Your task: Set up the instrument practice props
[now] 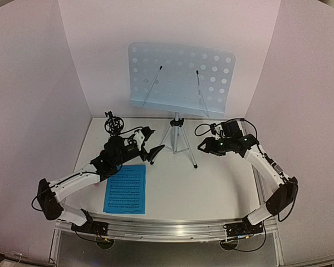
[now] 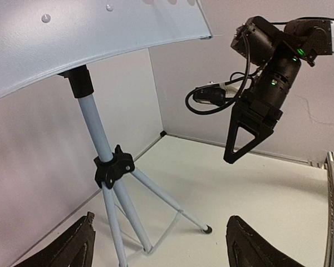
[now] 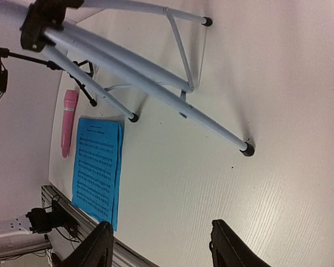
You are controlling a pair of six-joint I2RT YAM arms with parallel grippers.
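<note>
**Stand upright, both arms flanking its tripod empty-handed**

In the overhead view, the pale-blue perforated metal music stand is standing upright on its silver tripod at the upper middle, its ledge facing the arms so pages can rest there. The left arm's fingers and the right arm's fingers are hovering on either side of the tripod, both released and carrying nothing. The blue printed sheet music is lying flat on the white table at lower left, not yet on the stand. I cannot tell whether it is one page or two stacked. The small black tripod mic holder is standing at the left, beyond the left arm.

In the left wrist view, that arm's fingers are showing at the bottom corners, wide apart and empty. The stand's pole is rising at left, clear of them.

In the right wrist view, its fingers are gaping at the bottom edge over bare table. The pink stick microphone is lying at the left, just beside the sheet music and near the holder, likely waiting to be seated in it.
</note>
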